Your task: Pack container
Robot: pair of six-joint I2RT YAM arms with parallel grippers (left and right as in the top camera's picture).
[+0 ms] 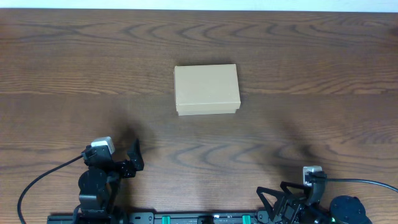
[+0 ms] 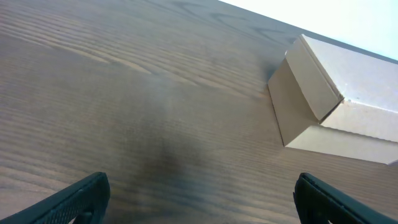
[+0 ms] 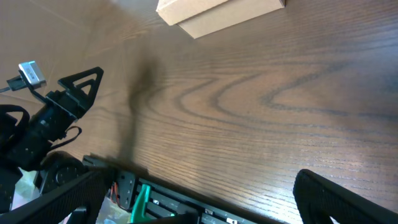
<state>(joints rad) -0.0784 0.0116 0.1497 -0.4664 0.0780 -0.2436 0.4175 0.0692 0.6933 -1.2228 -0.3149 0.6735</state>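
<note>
The container (image 1: 206, 89) is a small tan cardboard box with its flap lid shut, resting on the wooden table at the middle. It also shows at the upper right of the left wrist view (image 2: 336, 106) and at the top of the right wrist view (image 3: 217, 14). My left gripper (image 1: 132, 158) is open and empty at the near left, well short of the box; its fingertips frame bare wood in its wrist view (image 2: 200, 198). My right gripper (image 1: 277, 202) is open and empty at the near right edge, its fingers wide apart in its wrist view (image 3: 199, 196). No pens are in view.
The wooden table (image 1: 323, 74) stretches to every side of the box. A black mounting rail (image 1: 205, 218) with green clips runs along the near edge. The left arm (image 3: 50, 112) shows in the right wrist view. Cables trail from both wrist cameras.
</note>
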